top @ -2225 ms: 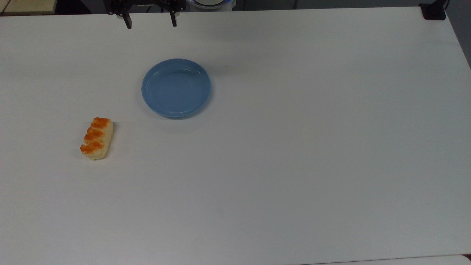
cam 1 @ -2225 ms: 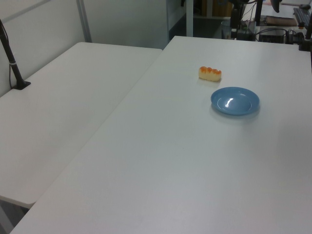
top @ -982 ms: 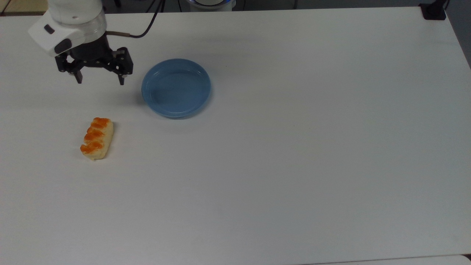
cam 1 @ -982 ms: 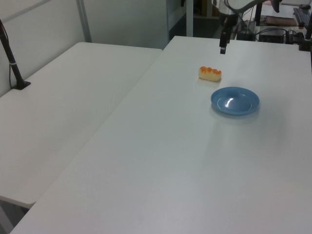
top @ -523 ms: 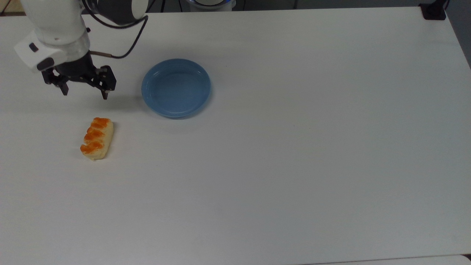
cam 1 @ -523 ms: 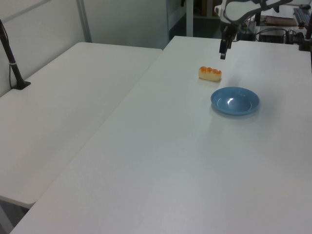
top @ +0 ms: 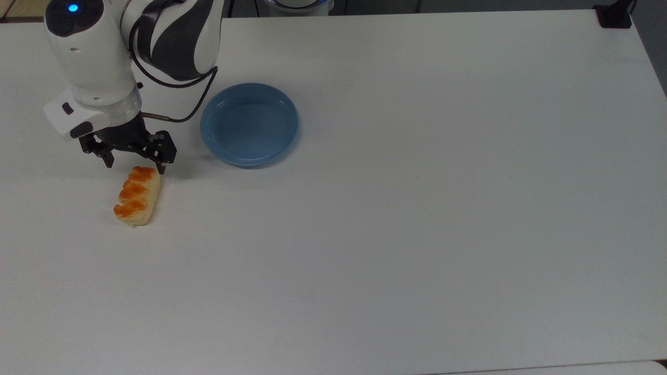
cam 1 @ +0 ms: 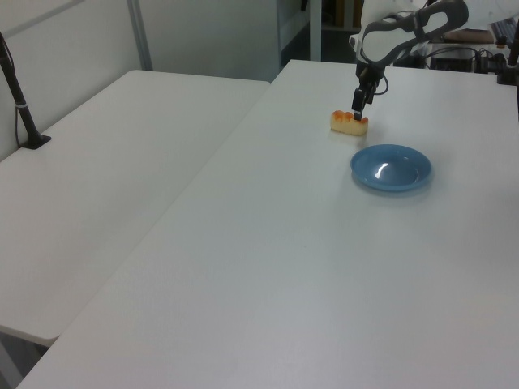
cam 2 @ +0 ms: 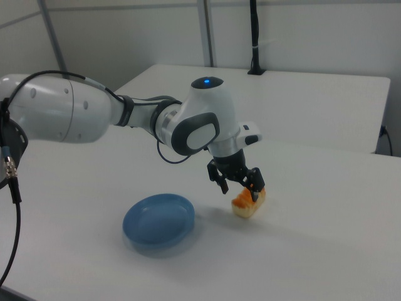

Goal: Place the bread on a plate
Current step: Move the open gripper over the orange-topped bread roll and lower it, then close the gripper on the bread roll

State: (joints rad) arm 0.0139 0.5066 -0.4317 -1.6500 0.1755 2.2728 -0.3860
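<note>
The bread (top: 137, 196) (cam 1: 349, 122) (cam 2: 249, 203), a pale bun with three orange-brown lobes, lies on the white table at the top view's left. My gripper (top: 135, 165) (cam 2: 239, 192) hangs open just above the bun's end nearest the plate, one fingertip to each side of that end, holding nothing. In the left view the gripper (cam 1: 356, 113) stands right over the bun. The plate (top: 249, 124) (cam 1: 390, 168) (cam 2: 158, 222) is a round blue dish, bare inside, to the right of the bread in the top view.
The white table (top: 417, 208) stretches wide to the top view's right. A second white table (cam 1: 105, 170) adjoins it in the left view. A black post (cam 2: 254, 37) stands on the far table in the right view.
The arm has come down from the table's far edge toward the bread. Half a second ago the gripper hung short of the bun; now its open fingers are at the bun's near end.
</note>
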